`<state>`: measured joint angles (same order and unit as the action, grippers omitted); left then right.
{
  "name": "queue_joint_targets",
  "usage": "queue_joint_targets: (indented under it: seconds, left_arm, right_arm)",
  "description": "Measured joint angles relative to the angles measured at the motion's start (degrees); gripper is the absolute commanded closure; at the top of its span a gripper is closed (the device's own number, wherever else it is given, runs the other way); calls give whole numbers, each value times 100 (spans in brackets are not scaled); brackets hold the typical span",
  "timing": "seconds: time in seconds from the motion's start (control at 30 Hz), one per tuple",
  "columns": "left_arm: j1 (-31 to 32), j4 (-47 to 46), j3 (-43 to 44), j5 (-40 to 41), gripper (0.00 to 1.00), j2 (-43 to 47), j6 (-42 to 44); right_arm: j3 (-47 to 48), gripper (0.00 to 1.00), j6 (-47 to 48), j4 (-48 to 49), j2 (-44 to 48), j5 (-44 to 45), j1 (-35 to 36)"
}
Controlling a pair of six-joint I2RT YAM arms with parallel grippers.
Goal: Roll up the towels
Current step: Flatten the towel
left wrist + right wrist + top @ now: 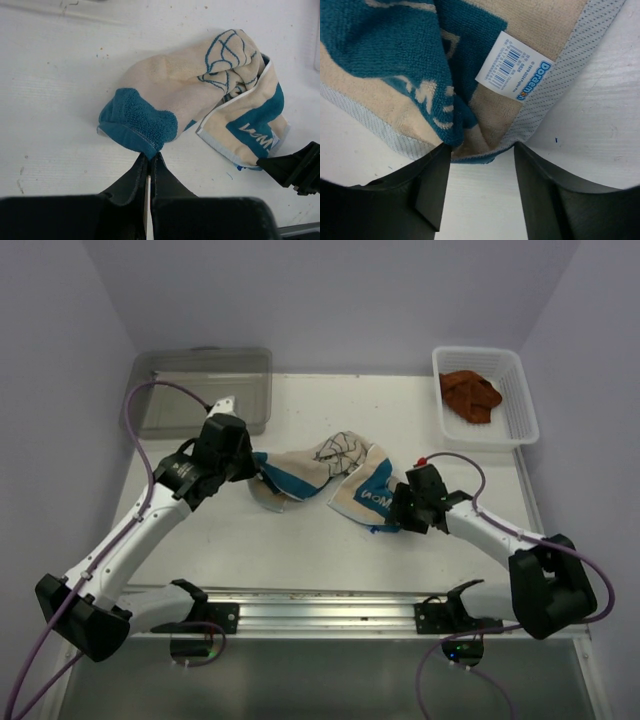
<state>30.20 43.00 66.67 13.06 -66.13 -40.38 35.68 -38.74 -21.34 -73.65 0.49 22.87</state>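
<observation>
Lying crumpled near the middle of the table [300, 550], the cream towel [330, 472] is bunched into a loose, uneven heap, its blue line drawing facing up and a blue block with pale lettering showing at its right end. The left gripper [150, 158] has its jaws pressed together at the towel's blue terry corner. It appears to pinch that corner, though the very tip of the cloth is hidden between the fingers. The right gripper [482, 150] stands at the opposite end with its jaws spread wide; a folded edge of the towel, bearing a white label [515, 67] with a barcode, lies in the gap, and the left-hand finger touches the fold without clamping it. The rust-brown towel [470, 395] sits apart, rumpled inside the white mesh basket [526, 412] at the far right corner. The clear plastic bin [200, 390] stands at the far left.
</observation>
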Motion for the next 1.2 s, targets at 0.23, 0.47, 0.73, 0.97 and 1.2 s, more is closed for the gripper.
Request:
queue_joint_targets:
  seconds: [0.23,0.47,0.73,0.97,1.2]
  left_arm:
    - [-188,52,264,2,100,2,181]
    - [-551,199,623,-20,100,-87,529]
    - [-1606,306,2240,-264,100,-680,1097]
    - [-2811,295,2848,-597,100,-577,1296]
    - [-2946,105,1469,-1095,100,-168,1294]
  right_arm:
    - [-219,100,-282,317,-155,55,0]
    - [1025,100,37,-291,-319,474,-374]
    - [5093,100,911,-1040,-457,1106,-1062]
    - [6054,100,1320,-1252,-122,1491,-1333]
    - [4979,39,1462,-1602,-129,1528,-1458]
